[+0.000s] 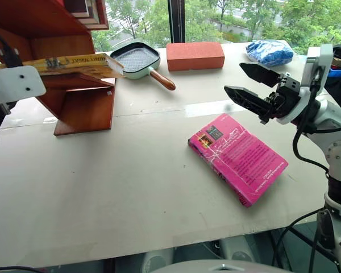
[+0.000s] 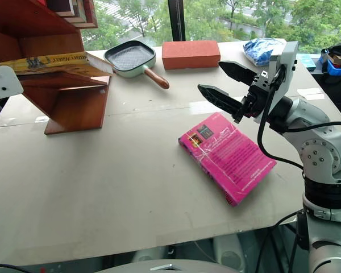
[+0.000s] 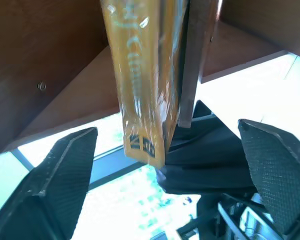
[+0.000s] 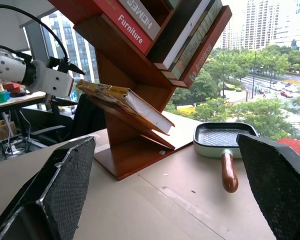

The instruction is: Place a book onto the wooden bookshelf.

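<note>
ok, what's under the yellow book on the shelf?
The book lies flat on a sloped board of the wooden bookshelf, one end overhanging. Below, the base plate and table; the far side under the board is covered.

One wooden bookshelf [image 1: 74, 85] stands on one table [image 1: 119, 193]. Two books are apart from the upper shelves: one yellow book [image 1: 79, 63] on the shelf, one pink book [image 1: 238, 156] on the table. One frying pan [image 1: 137, 60], one red block [image 1: 195, 56], one blue bag [image 1: 269, 52]. Several more books [image 4: 180, 35] sit higher up.

Both end effectors [image 3: 165, 165] [image 1: 251, 85] wide apart, empty
</note>
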Controlling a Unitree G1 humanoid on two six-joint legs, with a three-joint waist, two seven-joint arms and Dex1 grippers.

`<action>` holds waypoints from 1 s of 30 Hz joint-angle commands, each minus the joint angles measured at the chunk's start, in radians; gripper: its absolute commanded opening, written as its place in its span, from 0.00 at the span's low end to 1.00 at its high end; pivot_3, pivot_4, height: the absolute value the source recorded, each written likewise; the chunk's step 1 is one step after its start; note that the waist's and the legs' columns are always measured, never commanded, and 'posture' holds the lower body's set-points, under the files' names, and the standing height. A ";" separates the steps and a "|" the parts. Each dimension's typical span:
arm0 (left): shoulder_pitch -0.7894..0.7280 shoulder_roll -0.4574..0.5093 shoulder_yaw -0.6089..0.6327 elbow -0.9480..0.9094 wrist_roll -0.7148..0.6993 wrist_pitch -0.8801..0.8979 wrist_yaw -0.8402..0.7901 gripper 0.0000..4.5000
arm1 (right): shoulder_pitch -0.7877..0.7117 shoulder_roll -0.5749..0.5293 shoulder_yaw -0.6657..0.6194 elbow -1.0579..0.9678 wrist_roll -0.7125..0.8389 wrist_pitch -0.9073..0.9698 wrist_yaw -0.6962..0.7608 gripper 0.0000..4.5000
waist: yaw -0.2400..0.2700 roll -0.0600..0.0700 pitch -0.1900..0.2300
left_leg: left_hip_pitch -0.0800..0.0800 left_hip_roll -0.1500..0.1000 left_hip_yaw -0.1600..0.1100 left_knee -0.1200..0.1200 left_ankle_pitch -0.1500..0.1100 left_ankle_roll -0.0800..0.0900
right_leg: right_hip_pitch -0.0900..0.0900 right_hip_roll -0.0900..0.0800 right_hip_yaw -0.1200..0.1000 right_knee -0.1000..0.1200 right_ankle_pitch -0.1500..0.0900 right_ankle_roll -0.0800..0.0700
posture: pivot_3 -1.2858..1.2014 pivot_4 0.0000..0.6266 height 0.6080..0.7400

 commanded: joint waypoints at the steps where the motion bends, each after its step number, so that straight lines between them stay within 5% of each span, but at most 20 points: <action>1: 0.015 -0.002 0.152 -0.083 -0.011 0.066 -0.066 0.98 | -0.023 -0.002 -0.009 0.003 -0.007 -0.025 0.018 1.00 | -0.001 0.000 0.000 | 0.000 0.000 0.000 0.000 0.000 0.000 | 0.000 0.000 0.000 0.001 0.000 0.000 | 0.52 0.24 1.00; 8: -0.161 -0.134 0.224 -0.257 -0.298 0.343 -0.159 0.98 | -0.013 -0.011 -0.012 0.024 -0.030 -0.034 0.041 1.00 | 0.002 0.000 0.000 | 0.000 0.000 -0.001 0.005 0.000 0.000 | 0.001 0.000 0.000 0.004 0.000 0.000 | 0.52 0.24 1.00; 13: -0.339 -0.370 0.235 -0.506 -0.666 0.725 -0.226 0.98 | 0.085 -0.061 -0.033 0.011 -0.071 -0.052 0.084 1.00 | 0.007 -0.003 -0.001 | 0.000 0.000 -0.002 0.011 0.000 0.000 | 0.004 0.000 -0.001 0.007 0.000 0.000 | 0.52 0.24 1.00; 17: -0.228 -0.687 0.226 -0.659 -0.786 0.824 -0.114 0.98 | 0.283 -0.110 -0.048 -0.021 -0.159 -0.126 0.127 1.00 | 0.007 0.000 -0.003 | 0.002 0.000 -0.002 0.012 0.000 0.000 | 0.006 -0.001 -0.001 0.008 0.000 0.000 | 0.52 0.24 1.00; 19: -0.031 -0.821 0.170 -0.715 -0.787 0.740 -0.048 0.98 | 0.417 -0.122 -0.080 -0.015 -0.221 -0.211 0.164 1.00 | 0.003 0.001 -0.004 | 0.004 0.000 -0.001 0.012 0.000 0.000 | 0.008 -0.001 0.000 0.008 0.000 0.000 | 0.52 0.24 1.00; 22: 0.253 -0.859 0.086 -0.709 -0.735 0.502 -0.018 0.98 | 0.575 -0.139 -0.111 -0.003 -0.302 -0.346 0.233 1.00 | -0.002 -0.002 -0.002 | 0.009 0.002 0.002 0.009 0.000 0.000 | 0.008 0.001 0.009 0.007 0.000 0.000 | 0.52 0.24 1.00; 30: 0.630 -1.033 0.061 -0.528 -0.729 0.003 0.067 0.98 | 0.910 -0.093 -0.213 0.047 -0.362 -0.504 0.283 1.00 | 0.026 0.000 -0.005 | 0.022 0.010 0.008 0.009 -0.001 0.000 | 0.023 0.003 0.010 -0.001 -0.005 -0.001 | 0.52 0.24 1.00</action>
